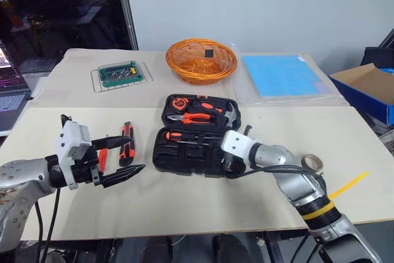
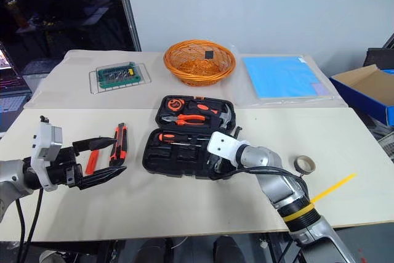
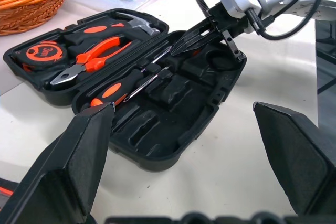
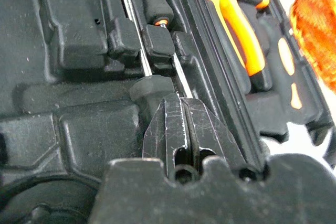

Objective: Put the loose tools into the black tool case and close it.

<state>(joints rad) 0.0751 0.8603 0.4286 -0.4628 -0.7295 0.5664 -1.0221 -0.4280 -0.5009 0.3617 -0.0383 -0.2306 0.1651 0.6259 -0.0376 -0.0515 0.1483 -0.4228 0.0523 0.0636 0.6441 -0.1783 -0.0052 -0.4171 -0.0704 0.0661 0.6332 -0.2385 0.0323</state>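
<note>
1. Right now: right hand (image 1: pixel 229 165) closed, fingers pressed together with nothing between them, tips down inside the near half of the black tool case (image 1: pixel 184 159) at its right end, beside a screwdriver shaft.
2. Left hand (image 1: pixel 117 159) spread wide and empty, hovering over the table (image 1: pixel 184 214) left of the case.
3. Just beyond the left hand: utility knife (image 1: pixel 127 143) and thin red screwdriver (image 1: pixel 102 157), loose on the table.
4. Case lying open at mid table; two orange-and-black screwdrivers (image 1: pixel 184 135) seated in the near half; pliers (image 1: pixel 194 117), tape measure and hammer in the far half.
5. Farther back: orange wicker basket (image 1: pixel 201 60), green bit set (image 1: pixel 122 74), blue sheet (image 1: pixel 283 75).
</note>
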